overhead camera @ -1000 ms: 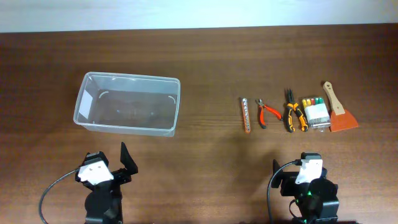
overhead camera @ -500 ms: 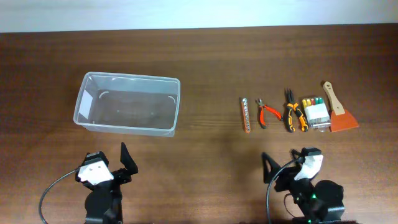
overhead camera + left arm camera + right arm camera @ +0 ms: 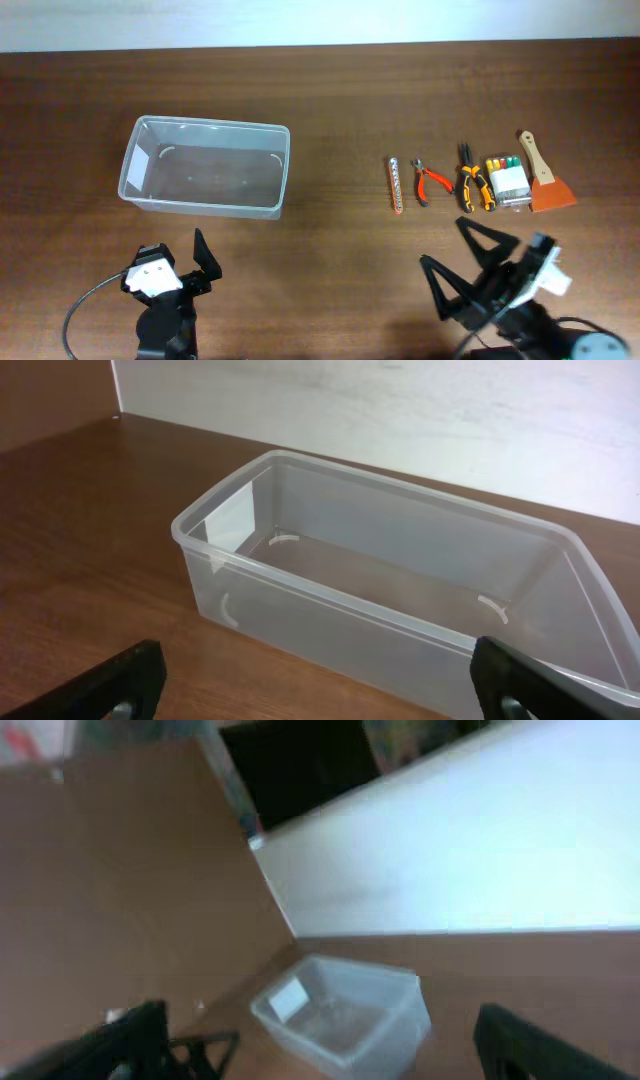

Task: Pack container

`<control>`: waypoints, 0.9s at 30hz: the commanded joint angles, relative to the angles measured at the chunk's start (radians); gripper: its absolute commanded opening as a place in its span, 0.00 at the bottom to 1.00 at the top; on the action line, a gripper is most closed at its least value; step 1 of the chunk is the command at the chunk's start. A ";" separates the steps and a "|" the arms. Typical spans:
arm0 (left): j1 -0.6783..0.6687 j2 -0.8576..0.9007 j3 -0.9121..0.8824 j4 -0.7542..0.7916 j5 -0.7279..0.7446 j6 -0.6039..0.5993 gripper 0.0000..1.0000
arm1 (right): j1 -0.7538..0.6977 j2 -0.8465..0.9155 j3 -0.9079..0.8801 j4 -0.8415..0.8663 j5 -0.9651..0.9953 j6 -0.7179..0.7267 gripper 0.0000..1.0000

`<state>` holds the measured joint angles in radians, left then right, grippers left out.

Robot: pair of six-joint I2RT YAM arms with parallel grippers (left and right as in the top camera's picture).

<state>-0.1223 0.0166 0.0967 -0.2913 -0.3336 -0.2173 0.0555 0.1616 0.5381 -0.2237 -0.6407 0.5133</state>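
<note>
Standing left, the container (image 3: 205, 178) is seen empty.
Left claw (image 3: 320, 675) and right claw (image 3: 462, 262) are spread wide, the latter apparently tilted.

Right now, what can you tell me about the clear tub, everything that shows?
The tub is clear, colourless plastic: rectangular, rounded corners, a rim all round, no lid. A white label sits on one short wall. It stands upright and empty on the brown wooden table, on the left arm's side. Only the table touches it; the hand tools lie well apart.
</note>
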 commanded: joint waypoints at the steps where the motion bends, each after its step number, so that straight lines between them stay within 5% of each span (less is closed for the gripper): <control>1: -0.004 -0.005 -0.004 0.000 -0.003 0.009 0.99 | -0.003 0.200 0.243 -0.199 0.048 -0.204 0.98; 9: -0.004 -0.005 -0.004 0.000 -0.004 0.009 0.99 | -0.003 0.863 0.966 -0.826 0.262 -0.394 0.98; 13: -0.004 -0.005 -0.004 0.000 -0.003 0.009 0.99 | -0.003 1.122 1.223 -0.986 0.251 -0.407 0.98; 19: -0.004 -0.005 -0.004 0.000 -0.003 0.009 0.99 | 0.014 1.400 1.285 -0.991 0.220 -0.379 0.98; 27: -0.004 -0.005 -0.004 0.000 -0.004 0.009 0.99 | -0.007 1.625 1.285 -0.972 0.811 -0.277 0.98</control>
<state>-0.1223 0.0166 0.0967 -0.2909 -0.3336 -0.2173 0.0811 1.7611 1.8111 -1.2060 -0.1337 0.2012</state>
